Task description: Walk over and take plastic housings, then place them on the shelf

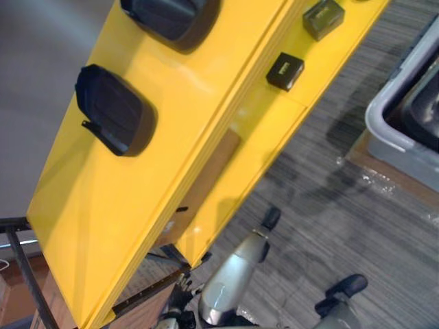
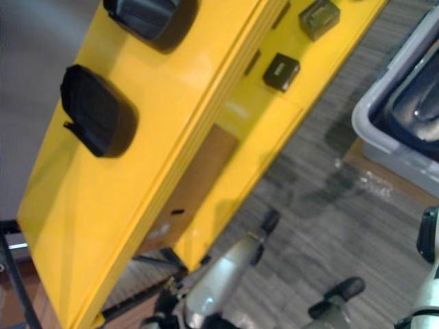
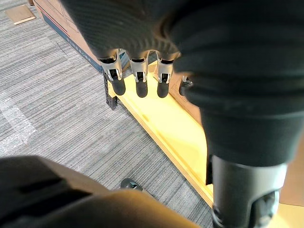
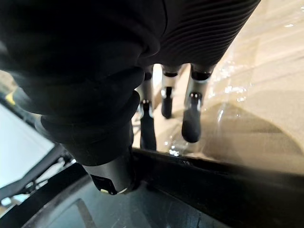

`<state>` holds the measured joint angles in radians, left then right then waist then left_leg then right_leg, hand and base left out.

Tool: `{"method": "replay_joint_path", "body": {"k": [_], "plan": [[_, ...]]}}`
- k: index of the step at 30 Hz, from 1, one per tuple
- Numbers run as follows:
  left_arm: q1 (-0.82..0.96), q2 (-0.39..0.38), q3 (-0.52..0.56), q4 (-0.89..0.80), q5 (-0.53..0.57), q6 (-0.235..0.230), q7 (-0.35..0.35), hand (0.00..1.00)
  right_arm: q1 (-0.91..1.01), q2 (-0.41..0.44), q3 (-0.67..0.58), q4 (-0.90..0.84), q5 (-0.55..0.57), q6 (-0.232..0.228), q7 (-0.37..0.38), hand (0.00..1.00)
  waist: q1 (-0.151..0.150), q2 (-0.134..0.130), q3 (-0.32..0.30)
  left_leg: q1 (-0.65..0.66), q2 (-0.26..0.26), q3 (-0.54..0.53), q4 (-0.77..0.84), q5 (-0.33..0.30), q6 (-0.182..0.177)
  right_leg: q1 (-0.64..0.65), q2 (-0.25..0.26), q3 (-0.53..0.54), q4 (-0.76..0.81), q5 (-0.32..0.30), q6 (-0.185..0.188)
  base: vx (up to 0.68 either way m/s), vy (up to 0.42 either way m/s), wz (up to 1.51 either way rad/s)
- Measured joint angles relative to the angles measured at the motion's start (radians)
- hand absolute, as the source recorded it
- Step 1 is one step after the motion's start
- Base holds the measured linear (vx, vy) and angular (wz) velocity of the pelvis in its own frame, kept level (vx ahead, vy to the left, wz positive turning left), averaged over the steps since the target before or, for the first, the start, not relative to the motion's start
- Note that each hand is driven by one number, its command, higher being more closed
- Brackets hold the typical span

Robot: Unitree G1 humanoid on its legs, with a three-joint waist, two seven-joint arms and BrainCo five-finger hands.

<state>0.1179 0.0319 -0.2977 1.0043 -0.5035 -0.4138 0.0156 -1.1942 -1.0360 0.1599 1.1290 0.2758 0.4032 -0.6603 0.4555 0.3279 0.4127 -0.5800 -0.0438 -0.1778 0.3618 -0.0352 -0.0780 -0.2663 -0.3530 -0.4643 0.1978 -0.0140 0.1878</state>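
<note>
Closest in, the left hand [image 3: 138, 81] hangs with its fingers [image 3: 162, 80] straight and released, holding nothing. Their dark tips are over the edge of the yellow shelf [image 3: 175, 128] and the grey striped carpet [image 3: 57, 104] beside it. A cardboard box [image 3: 64, 21] stands on the carpet past them. On the right hand [image 4: 192, 121] the fingers [image 4: 166, 102] are likewise straight and slack, just past the rim of a black glossy part [image 4: 213, 194] that crosses its wrist view, with the thumb [image 4: 111, 171] down at that rim. Whether they touch it I cannot tell, but nothing is clasped.

From the head views the shelf is the biggest thing, running from the lower left of the frame to the upper right in two tiers. The lower tier [image 1: 271, 123] steps out to the right of the upper tier [image 1: 206, 103]. Carpet takes the lower right of the frame.

At the right edge sits a grey bin [image 1: 405, 154] on a brown cardboard slab [image 1: 355, 147] with clear film [image 1: 374, 179] on it. Inside the bin lies a dark plastic housing [image 2: 422, 103], cut off by the frame.

Two more black housings rest on the upper tier, well apart: the left housing [image 1: 113, 106] at the middle left of the frame and the top housing [image 1: 164, 17] cut by the upper edge.

On the lower tier stand two small dark boxes, the nearer box [image 1: 285, 70] and the farther box [image 1: 322, 18] toward the upper right
</note>
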Motion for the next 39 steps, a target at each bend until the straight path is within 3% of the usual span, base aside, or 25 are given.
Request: {"method": "replay_joint_path", "body": {"k": [6,8,10,13,17,25,28,29,32,39], "plan": [[0.000,0.000,0.000,-0.001,-0.003,0.000,-0.002,0.00,0.002,-0.028,0.022,-0.001,-0.058,0.013,0.018,1.00,0.003,0.000,0.000,-0.017,0.001,-0.001,0.013,-0.002,0.000,-0.012,0.002,0.000,0.002,0.000,0.000,-0.02,0.006,-0.01],[0.000,0.000,0.001,-0.002,-0.007,-0.002,-0.002,0.00,0.001,-0.027,0.029,-0.001,-0.119,0.040,0.050,1.00,0.003,0.001,-0.001,-0.017,0.002,-0.001,0.016,-0.005,0.000,-0.011,0.002,0.000,0.003,0.000,0.000,-0.04,0.016,-0.01],[0.000,0.001,0.001,-0.002,-0.007,-0.022,0.000,0.00,0.001,-0.028,0.046,0.001,-0.240,0.087,0.112,1.00,0.006,0.001,-0.001,-0.017,0.003,-0.001,0.016,-0.005,0.000,-0.011,0.002,0.000,0.002,0.000,0.000,-0.05,0.015,0.00],[0.001,0.003,0.006,-0.010,-0.007,-0.060,0.004,0.00,-0.001,-0.028,0.074,0.009,-0.300,0.101,0.137,1.00,0.006,0.001,-0.001,-0.015,0.003,-0.001,0.016,-0.005,0.000,-0.009,0.002,-0.001,0.003,0.000,0.000,-0.04,0.012,0.00],[0.003,0.017,0.013,-0.111,-0.008,-0.112,0.013,0.00,-0.005,-0.027,0.080,0.048,-0.322,0.052,0.133,1.00,-0.002,-0.002,0.001,-0.004,0.004,-0.006,0.020,-0.004,0.000,0.014,0.006,-0.008,0.003,0.002,0.003,-0.01,0.002,0.03],[0.003,0.049,0.062,-0.389,-0.043,-0.130,0.064,0.00,-0.007,-0.012,0.085,0.065,-0.290,-0.074,0.118,1.00,-0.044,-0.033,0.025,0.046,0.007,-0.014,0.014,-0.005,0.000,0.071,0.010,-0.031,0.005,0.000,-0.001,-0.04,0.003,0.03],[0.009,0.069,0.062,-0.467,-0.040,-0.109,0.092,0.00,-0.007,0.022,0.076,0.066,-0.290,-0.093,0.112,1.00,-0.073,-0.060,0.044,0.068,0.016,-0.009,0.008,-0.004,0.000,0.089,0.015,-0.030,0.004,-0.001,-0.002,-0.07,-0.003,-0.06],[0.014,0.078,0.063,-0.496,-0.038,-0.106,0.098,0.00,-0.008,0.038,0.058,0.065,-0.290,-0.106,0.108,1.00,-0.086,-0.084,0.062,0.084,0.020,-0.008,-0.005,-0.002,-0.004,0.095,0.017,-0.028,0.004,-0.001,-0.003,-0.06,-0.012,-0.08],[0.022,0.078,0.069,-0.535,-0.035,-0.084,0.113,0.00,-0.011,0.045,0.042,0.063,-0.290,-0.121,0.084,1.00,-0.092,-0.110,0.080,0.091,0.030,-0.005,-0.011,0.002,-0.009,0.097,0.025,-0.026,0.004,-0.002,-0.003,-0.07,-0.019,-0.07],[0.064,0.078,0.094,-0.556,-0.002,-0.074,0.140,0.00,-0.030,0.082,0.038,0.058,-0.288,-0.120,0.073,1.00,-0.127,-0.135,0.097,0.131,0.039,0.004,-0.050,0.016,-0.014,0.114,0.026,-0.024,0.001,0.000,-0.003,-0.04,-0.023,-0.04]]}}
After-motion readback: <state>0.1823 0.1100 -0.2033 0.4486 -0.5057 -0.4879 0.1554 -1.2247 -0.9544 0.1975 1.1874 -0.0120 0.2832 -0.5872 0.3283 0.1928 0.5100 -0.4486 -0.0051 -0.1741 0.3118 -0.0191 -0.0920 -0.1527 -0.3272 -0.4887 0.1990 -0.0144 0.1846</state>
